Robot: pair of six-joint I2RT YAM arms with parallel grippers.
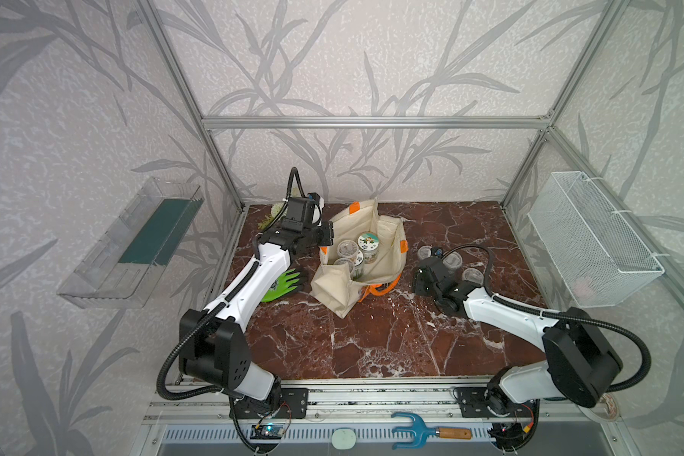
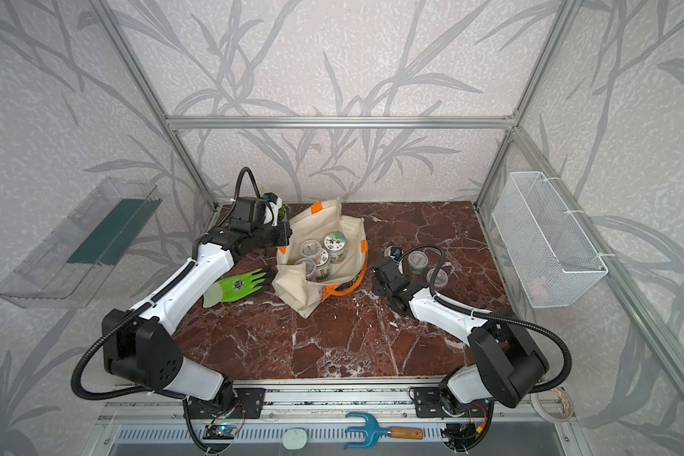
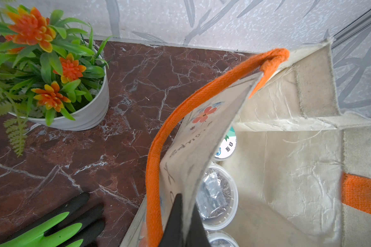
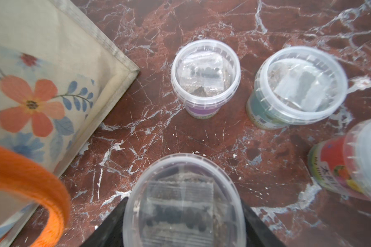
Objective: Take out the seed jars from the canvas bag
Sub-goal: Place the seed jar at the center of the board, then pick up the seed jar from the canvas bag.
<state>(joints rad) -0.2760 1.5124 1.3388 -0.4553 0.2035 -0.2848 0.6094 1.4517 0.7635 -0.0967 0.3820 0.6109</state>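
Closest in, the right gripper (image 4: 184, 206) has a clear-lidded seed jar (image 4: 184, 188) clamped between its black fingers (image 4: 109, 229), one on each side. There's dark seed stuff under the lid. Can't tell if that jar is touching the marble table (image 1: 372, 347) or not.

Just past it, three more clear-lid jars stand upright on the table off the bag's right side. There's a purple-label jar (image 4: 206, 72), a green-label jar (image 4: 300, 85) and a red-label jar (image 4: 351, 166).

The canvas bag (image 1: 389, 241) sits mid-table. It's beige with an orange flower print and orange straps, mouth open to the top, near side slumped and folded over. Inside I count four jars packed together upright, e.g. a white-lid jar (image 1: 368, 241) and a clear-lid jar (image 1: 347, 248).

A green glove (image 1: 287, 282) lies beside the bag's left side. The left gripper (image 3: 186, 213) is pressed together on the bag's left rim, pinching the cloth right by the orange handle (image 3: 156, 162). At the back left corner there's a white flower pot (image 3: 88, 113).
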